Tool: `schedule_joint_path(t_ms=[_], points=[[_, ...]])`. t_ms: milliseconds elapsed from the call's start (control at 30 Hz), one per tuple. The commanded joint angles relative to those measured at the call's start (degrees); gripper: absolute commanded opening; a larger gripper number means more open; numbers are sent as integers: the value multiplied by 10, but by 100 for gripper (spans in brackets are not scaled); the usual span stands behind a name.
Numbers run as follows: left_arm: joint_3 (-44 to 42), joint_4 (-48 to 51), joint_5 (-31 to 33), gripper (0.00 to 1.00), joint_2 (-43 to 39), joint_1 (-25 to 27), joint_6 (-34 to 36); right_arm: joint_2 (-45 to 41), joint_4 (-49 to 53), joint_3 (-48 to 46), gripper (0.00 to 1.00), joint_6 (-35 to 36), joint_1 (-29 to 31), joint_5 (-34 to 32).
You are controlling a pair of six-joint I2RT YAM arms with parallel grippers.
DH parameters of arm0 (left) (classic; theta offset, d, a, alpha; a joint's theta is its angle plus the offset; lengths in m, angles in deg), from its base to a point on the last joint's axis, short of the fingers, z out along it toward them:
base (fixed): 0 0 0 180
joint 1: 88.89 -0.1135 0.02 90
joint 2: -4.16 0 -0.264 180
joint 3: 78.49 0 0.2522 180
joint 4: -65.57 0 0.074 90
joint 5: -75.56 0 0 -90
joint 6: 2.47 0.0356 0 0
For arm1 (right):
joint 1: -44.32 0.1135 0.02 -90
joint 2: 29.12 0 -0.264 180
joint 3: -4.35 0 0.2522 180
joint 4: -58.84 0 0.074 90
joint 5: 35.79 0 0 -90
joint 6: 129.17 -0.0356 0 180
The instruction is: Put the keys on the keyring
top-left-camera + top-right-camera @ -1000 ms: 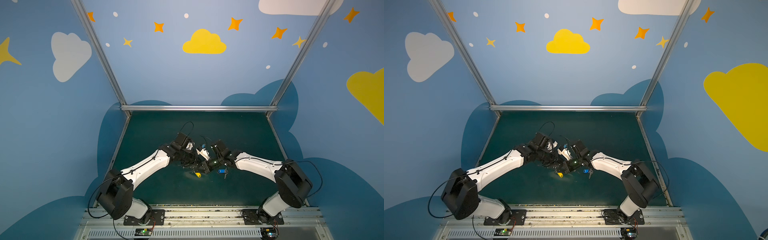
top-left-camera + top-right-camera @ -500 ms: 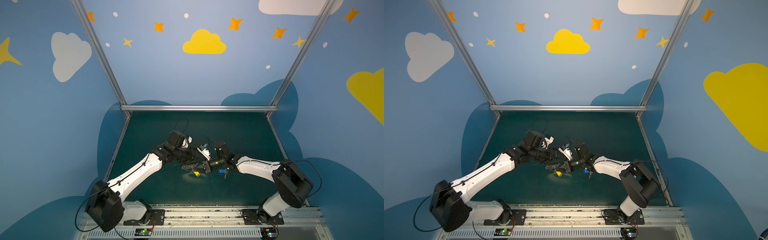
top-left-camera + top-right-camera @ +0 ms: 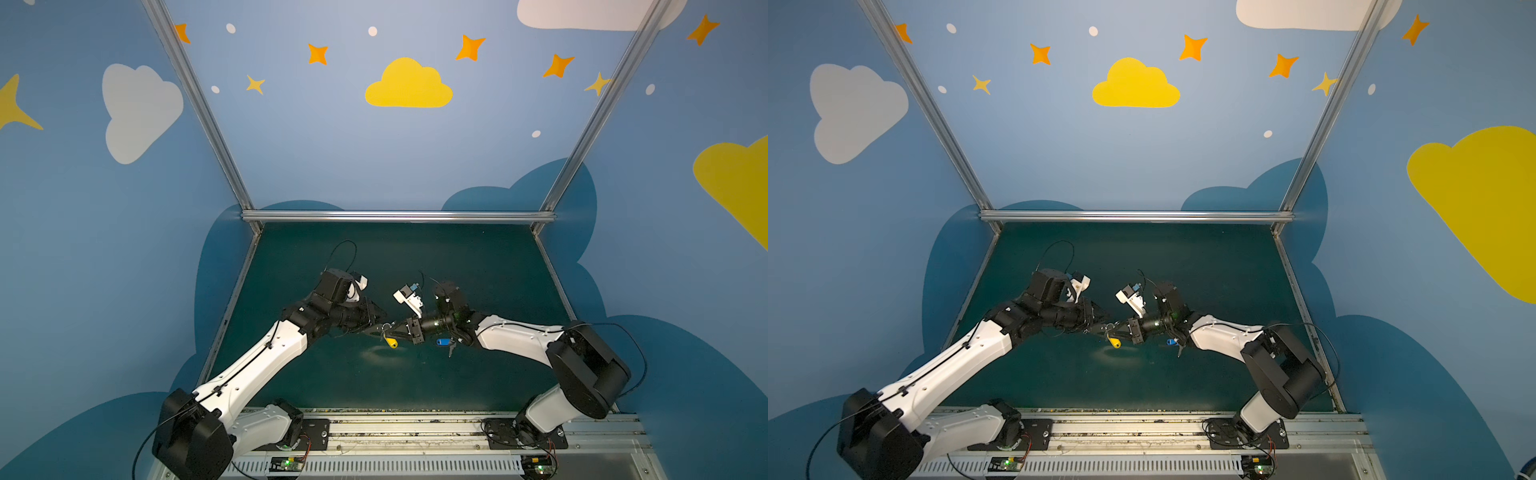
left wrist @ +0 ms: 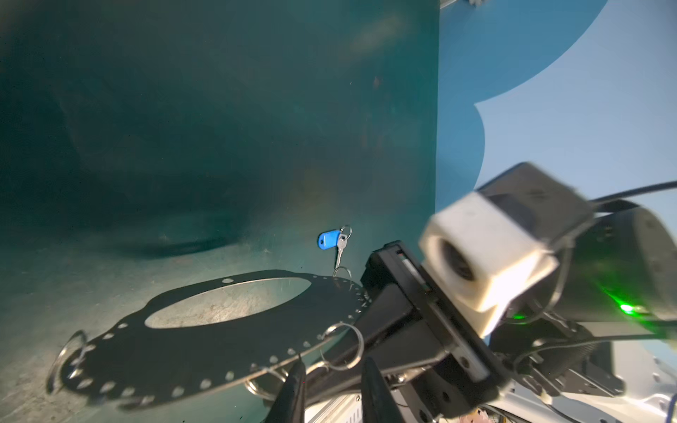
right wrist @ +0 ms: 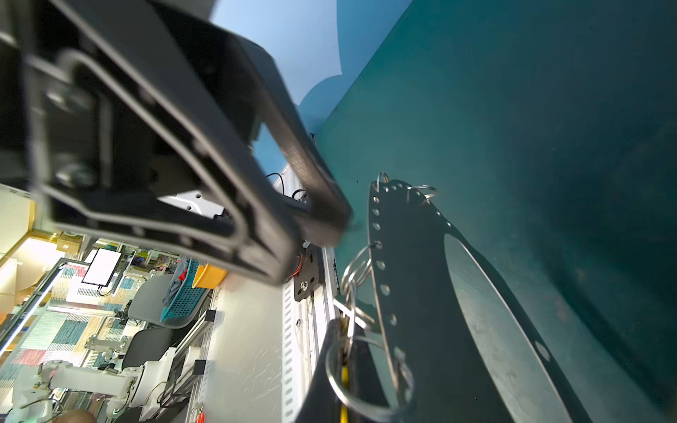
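The keyring (image 4: 219, 351), a dark flat plate with an oval hole and wire split rings (image 4: 342, 348) along its edge, hangs above the green mat. My right gripper (image 5: 346, 333) is shut on its edge. A yellow tag (image 3: 390, 342) dangles under the plate where the two grippers meet in both top views; in the right wrist view only a yellow strip (image 5: 343, 381) shows between the fingers. The key with the blue tag (image 4: 328, 239) lies on the mat beyond the plate, below my right arm (image 3: 444, 342). My left gripper (image 4: 335, 362) is open, its tips just short of a split ring.
The green mat (image 3: 415, 386) is bounded by blue walls behind and at both sides, with an aluminium rail (image 3: 399, 216) at the back. Both arm bases stand on the front rail (image 3: 415, 428). My left gripper's black body (image 5: 219, 183) looms close to the plate.
My left arm has stretched out and its elbow has dropped toward the front left. Its jaws widened and then narrowed again near the plate's edge. My right gripper kept hold of the keyring.
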Motion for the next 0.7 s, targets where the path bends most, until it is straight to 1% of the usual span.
schedule_joint_path(t_ms=[0, 233, 500, 633, 667], points=[[1, -4, -25, 26, 4, -1, 22, -18, -37, -6, 0, -2, -5, 18], [-6, -9, -37, 28, 8, -2, 28, -23, -45, -7, 0, -9, -9, 25], [-23, -31, -55, 26, 5, -2, 25, -25, -70, -11, 0, -24, -17, 34], [-20, -10, -24, 26, 10, -2, 38, -30, -69, -12, 0, -21, -18, 32], [-20, -12, -19, 28, 10, -3, 38, -31, -65, -12, 0, -20, -19, 29]])
